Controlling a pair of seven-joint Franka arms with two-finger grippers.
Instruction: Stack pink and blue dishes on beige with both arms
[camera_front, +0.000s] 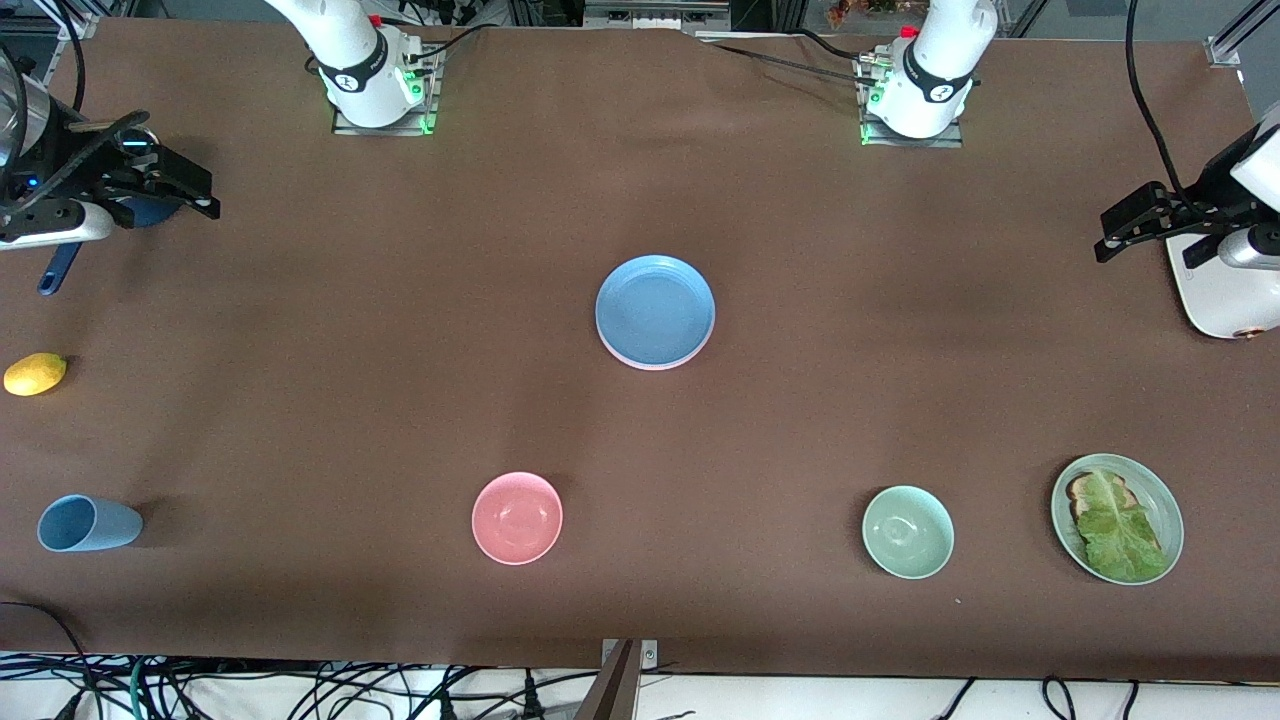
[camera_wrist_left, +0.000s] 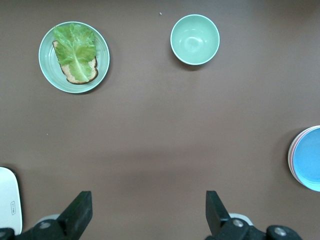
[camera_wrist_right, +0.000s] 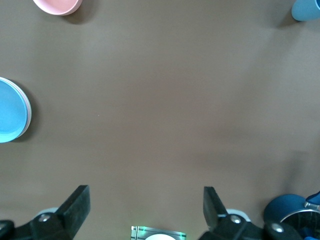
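The blue plate (camera_front: 655, 310) lies at the middle of the table, top of a stack. A thin pale pink rim (camera_front: 650, 366) of the pink plate shows under its nearer edge. The beige plate is mostly hidden; only its rim shows. The stack's edge appears in the left wrist view as the blue plate (camera_wrist_left: 307, 159) and in the right wrist view as the blue plate (camera_wrist_right: 11, 111). My left gripper (camera_front: 1108, 235) (camera_wrist_left: 148, 200) hangs open and empty at the left arm's end of the table. My right gripper (camera_front: 208, 195) (camera_wrist_right: 145, 195) hangs open and empty at the right arm's end.
Along the nearer side are a light-blue cup (camera_front: 88, 523) on its side, a pink bowl (camera_front: 517, 517), a pale green bowl (camera_front: 907, 531) and a green plate with toast and lettuce (camera_front: 1117, 518). A lemon (camera_front: 35, 373) and a white appliance (camera_front: 1225, 290) sit at the ends.
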